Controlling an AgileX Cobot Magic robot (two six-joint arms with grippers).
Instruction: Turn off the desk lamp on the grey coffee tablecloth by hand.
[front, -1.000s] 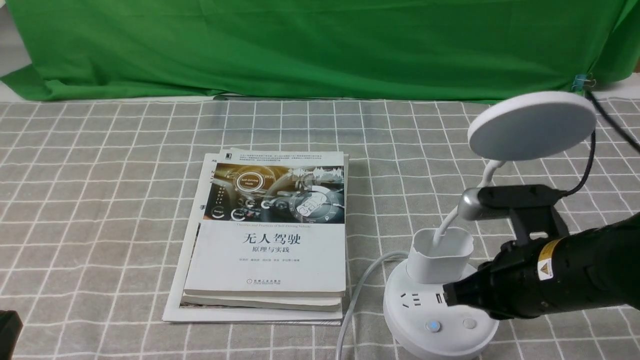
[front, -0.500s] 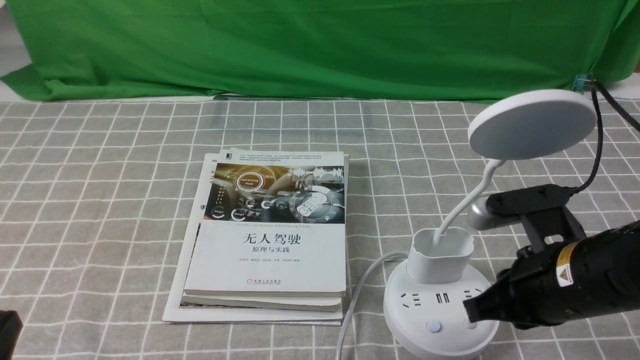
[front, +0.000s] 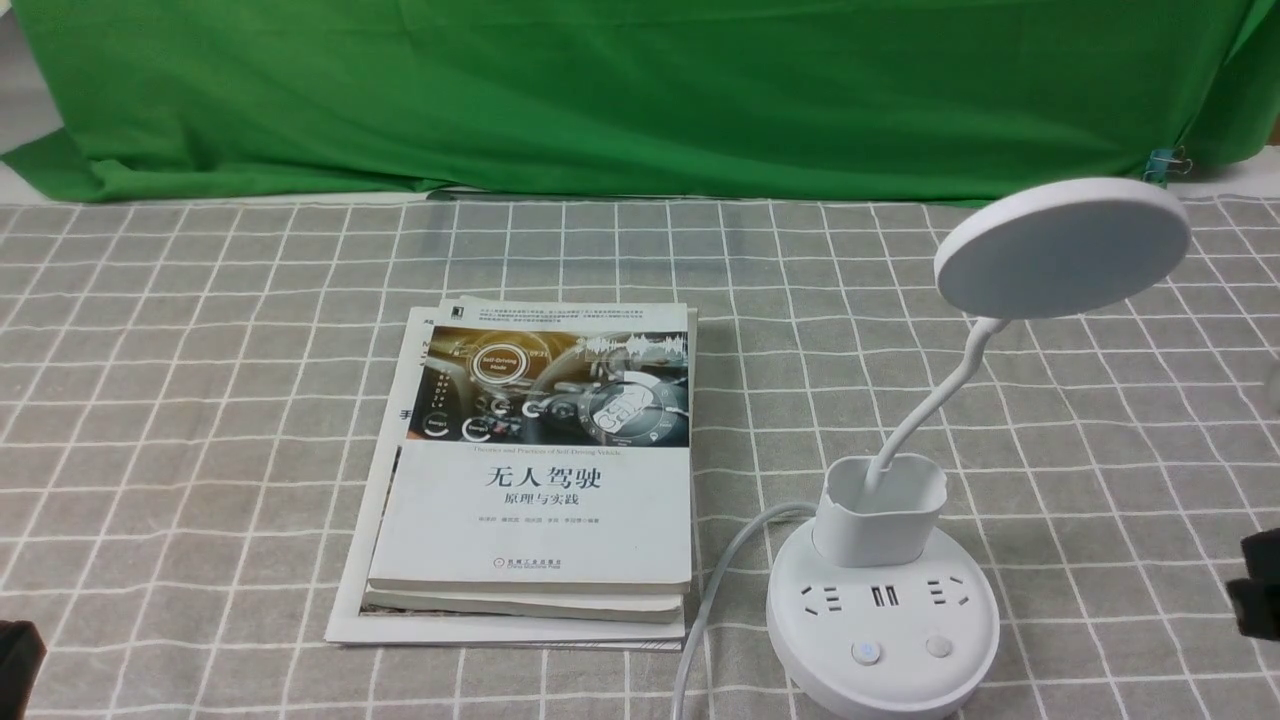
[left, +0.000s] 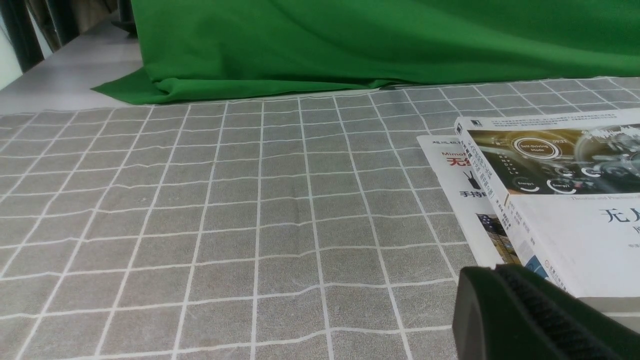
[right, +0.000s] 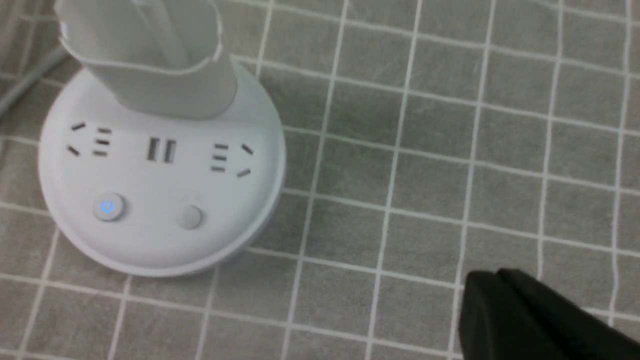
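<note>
The white desk lamp (front: 880, 560) stands at the front right of the grey coffee tablecloth (front: 200, 400), disc head (front: 1062, 248) raised on its thin neck. Its round base (right: 160, 200) has a blue-lit button (right: 108, 207) and a plain button (right: 189, 217). My right gripper (right: 492, 277), the hand, is shut and empty, away to the right of the base; only a black edge (front: 1260, 590) of it shows in the front view. My left gripper (left: 492, 272) is shut and empty, low beside the books, at the front left corner (front: 15, 650).
A stack of books (front: 540, 470) lies mid-table left of the lamp, also in the left wrist view (left: 560, 200). The lamp's white cable (front: 715, 590) runs off the front edge. A green backdrop cloth (front: 620, 90) hangs at the back.
My right gripper has pulled back from the lamp base to the right, almost out of the front view. The left arm has not moved.
</note>
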